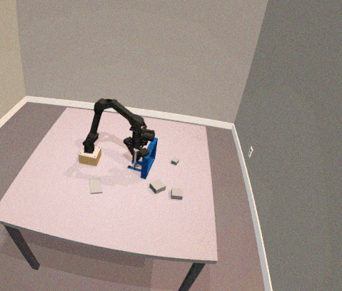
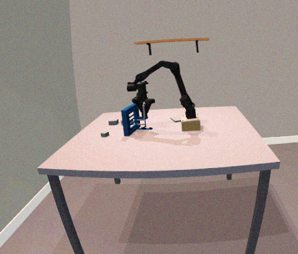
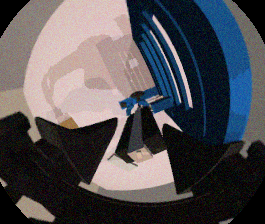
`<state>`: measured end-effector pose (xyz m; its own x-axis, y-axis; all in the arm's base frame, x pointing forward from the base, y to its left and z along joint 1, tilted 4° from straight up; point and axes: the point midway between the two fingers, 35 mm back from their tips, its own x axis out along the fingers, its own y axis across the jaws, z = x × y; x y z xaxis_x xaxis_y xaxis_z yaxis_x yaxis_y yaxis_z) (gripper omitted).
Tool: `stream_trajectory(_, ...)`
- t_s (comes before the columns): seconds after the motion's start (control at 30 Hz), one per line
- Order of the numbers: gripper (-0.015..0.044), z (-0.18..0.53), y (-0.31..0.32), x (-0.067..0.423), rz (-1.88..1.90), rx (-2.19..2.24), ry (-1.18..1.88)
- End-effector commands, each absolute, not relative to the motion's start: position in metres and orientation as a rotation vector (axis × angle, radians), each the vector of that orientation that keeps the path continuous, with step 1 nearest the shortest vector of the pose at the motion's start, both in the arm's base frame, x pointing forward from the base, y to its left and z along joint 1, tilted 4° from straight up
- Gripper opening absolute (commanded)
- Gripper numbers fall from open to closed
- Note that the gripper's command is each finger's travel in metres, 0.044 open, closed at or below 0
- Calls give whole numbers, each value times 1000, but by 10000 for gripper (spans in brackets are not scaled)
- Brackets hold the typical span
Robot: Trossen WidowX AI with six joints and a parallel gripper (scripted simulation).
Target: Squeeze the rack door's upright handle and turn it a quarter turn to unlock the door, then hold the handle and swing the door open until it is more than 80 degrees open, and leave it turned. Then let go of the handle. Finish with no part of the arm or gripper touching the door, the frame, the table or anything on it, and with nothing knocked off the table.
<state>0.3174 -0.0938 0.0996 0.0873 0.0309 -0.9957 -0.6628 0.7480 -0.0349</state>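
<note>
Beside the blue frame [image 1: 144, 172] [image 2: 125, 122] [image 3: 239, 95], on the side facing the arm's base, stands the door's upright handle [image 1: 136, 158] [image 2: 144, 111] [image 3: 137, 131], just under the gripper [image 1: 136, 157] [image 2: 144, 114] [image 3: 140, 124]. The fingers are closed on it, pinching it. Whether the handle has been turned I can't tell; the door doesn't look swung wide, so I'd guess the opening and the letting go both remain. No bin or tray do I see; the grey blocks [image 1: 157, 186] [image 2: 113, 122] just sit loose on the table [image 1: 119, 221] [image 2: 166, 155] [image 3: 128, 181].
</note>
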Motion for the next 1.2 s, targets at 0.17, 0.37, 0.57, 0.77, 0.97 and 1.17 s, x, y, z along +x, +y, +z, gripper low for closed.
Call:
stream_trajectory(0.17,297,99,-93,318,871,-902,1282)
stream_trajectory(0.37,297,99,-93,318,1056,-1108,1184)
stream_trajectory(0.57,271,99,-93,318,1062,-1114,1181)
stream_trajectory(0.77,114,99,-93,318,1062,-1114,1181)
stream_trajectory(0.97,74,99,-93,318,1062,-1114,1181)
stream_trajectory(1.17,34,99,-93,318,1062,-1114,1181)
